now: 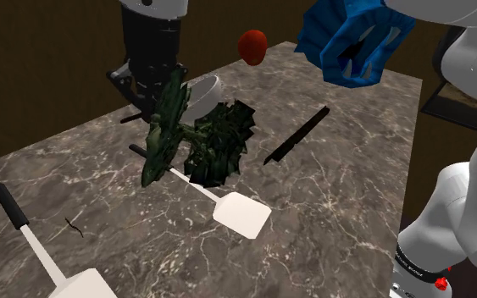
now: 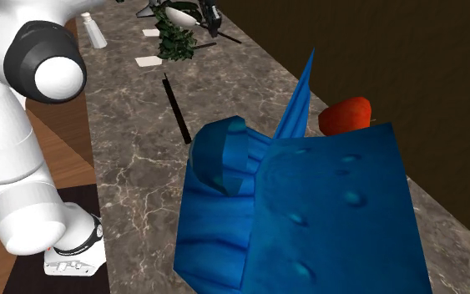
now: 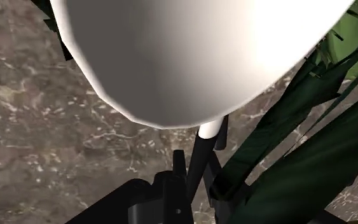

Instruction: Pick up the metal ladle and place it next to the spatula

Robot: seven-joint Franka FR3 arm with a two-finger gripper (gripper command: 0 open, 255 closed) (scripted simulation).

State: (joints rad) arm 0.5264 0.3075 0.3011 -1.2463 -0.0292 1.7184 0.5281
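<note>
Wrist view: claw (image 3: 196,183) clamped on ladle (image 3: 190,57) at thin dark handle just below white bowl, beside leafy plant (image 3: 298,165). Ladle likely rigid, smooth, bowl-heavy; grip near bowl limits swing. Spatula (image 1: 241,213) on surface (image 1: 346,195).

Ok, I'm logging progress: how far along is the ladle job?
Done: the gripper is shut on the ladle at its thin dark handle. In hand: the ladle is held beside the dark green plant; whether clear of the marble table I cannot tell. Left: setting it down next to the white-bladed spatula, which lies apart from it.
</note>
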